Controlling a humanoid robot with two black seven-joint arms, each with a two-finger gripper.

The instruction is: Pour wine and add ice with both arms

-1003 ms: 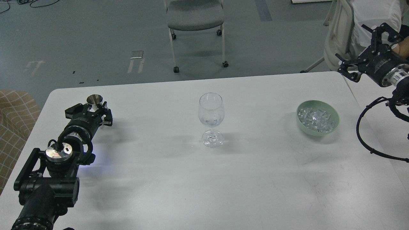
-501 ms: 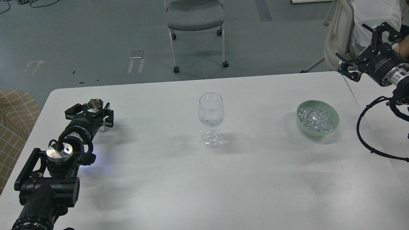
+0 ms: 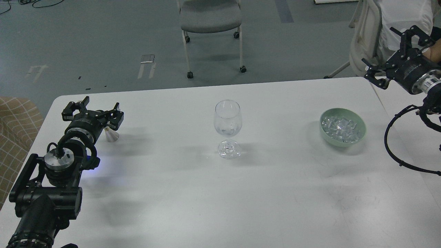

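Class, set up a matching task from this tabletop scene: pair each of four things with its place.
Things:
1. wine glass
2. green bowl
3. left gripper
4. right gripper

Places:
a. far left of the table
b. raised beyond the table's right corner
c. middle of the table
d. right side of the table, holding ice

Pairs: 1-c, 2-d, 3-a, 4-b

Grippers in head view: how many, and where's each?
2. Left gripper sits over the table's far-left corner, open, just in front of the small metal cup. Right gripper hangs open past the table's far-right corner, beyond the ice bowl.
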